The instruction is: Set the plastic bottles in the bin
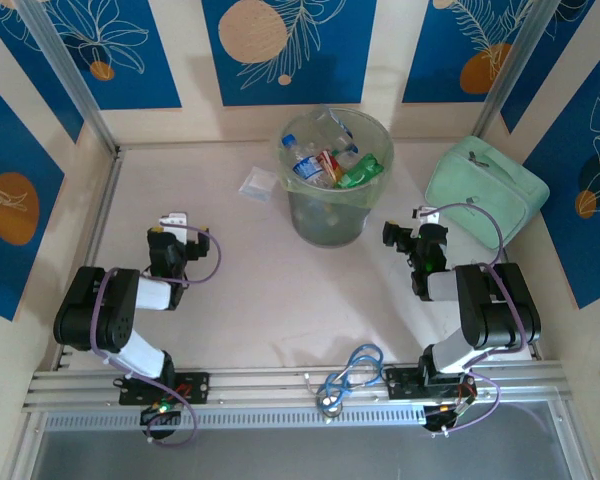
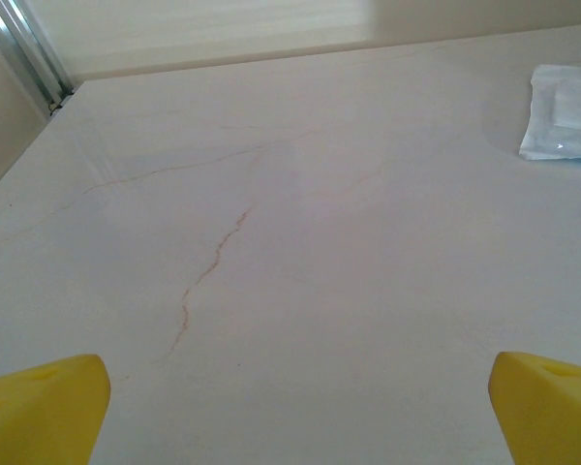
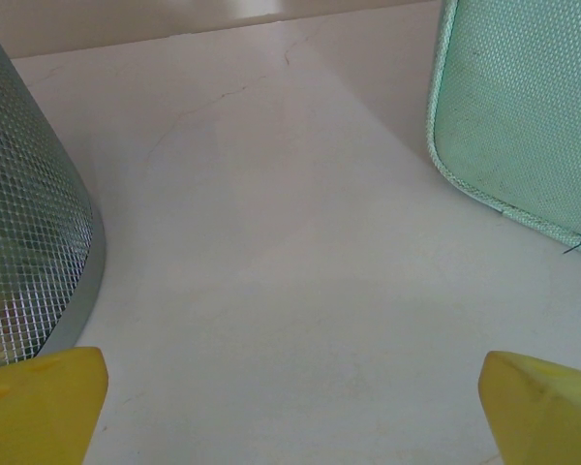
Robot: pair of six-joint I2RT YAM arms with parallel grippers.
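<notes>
Pale tabletop, blue patterned walls. Plastic bottles (image 1: 325,165) lie piled inside bin (image 1: 325,222), which stands upright at centre-rear; none seen loose on the table. Right gripper (image 1: 408,233) is nearer, bin wall just to the left of its fingers. Left gripper (image 1: 176,222) sits well apart. Both: fingers wide apart, nothing held or touched. Judged: task approx. complete.

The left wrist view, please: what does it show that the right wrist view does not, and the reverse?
Left wrist, not right wrist: a flat clear plastic bag at the upper right. Right wrist, not left wrist: the bin on the left, the mint-green case on the right. Both: pale table stretching ahead between yellow jaws standing wide open.
</notes>
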